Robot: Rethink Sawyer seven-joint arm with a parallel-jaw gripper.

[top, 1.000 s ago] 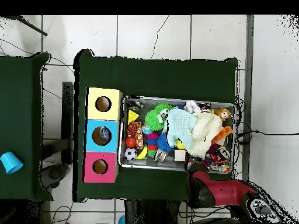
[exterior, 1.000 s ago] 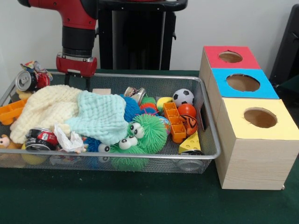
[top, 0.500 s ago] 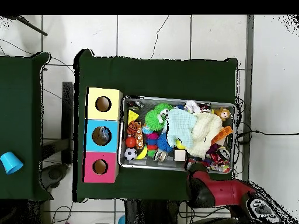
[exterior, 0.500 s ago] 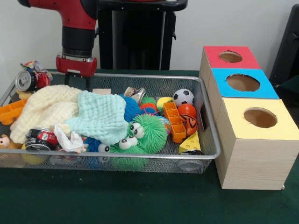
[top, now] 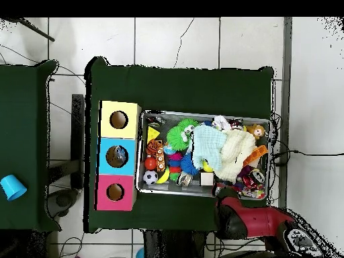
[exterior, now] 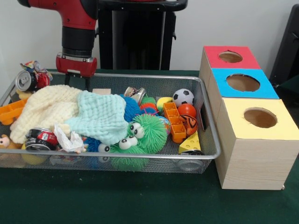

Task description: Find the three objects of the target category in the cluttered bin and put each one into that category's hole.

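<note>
- Gripper [exterior: 77,80] hangs at the bin's far rim, inside the mesh, above the cream cloth's back edge; two dark fingers [exterior: 87,83] stand apart with nothing between them, so it is spread and empty.
- Bin [exterior: 140,75]: wire mesh, packed. Three boxes stand just beside it, with holes in red [exterior: 231,57], blue [exterior: 243,82] and yellow [exterior: 260,117] tops.
- Target category is not stated; I cannot tell it from the frames.
- Balls: a cluster at the bin end near the boxes: soccer ball [exterior: 183,96], orange ball [exterior: 187,110], yellow-green ball [exterior: 163,102]. Judged light, round and likely to roll; take across the widest part from above.
- Cans: one [exterior: 25,80] at the far corner away from the boxes, one [exterior: 39,139] at the front wall, one [exterior: 135,94] mid-bin. Judged thin, stiff, dentable; grip across the body.
- Cloths: cream [exterior: 44,107] and mint [exterior: 102,115], limp, covering items; pinch a fold.
- Green furry toy [exterior: 142,135] with eyes: soft, yielding.
- Orange block [exterior: 174,122] and yellow wedge [exterior: 190,143]: rigid.
- Writing: can labels are red, but no text is legible; no brand is readable.
</note>
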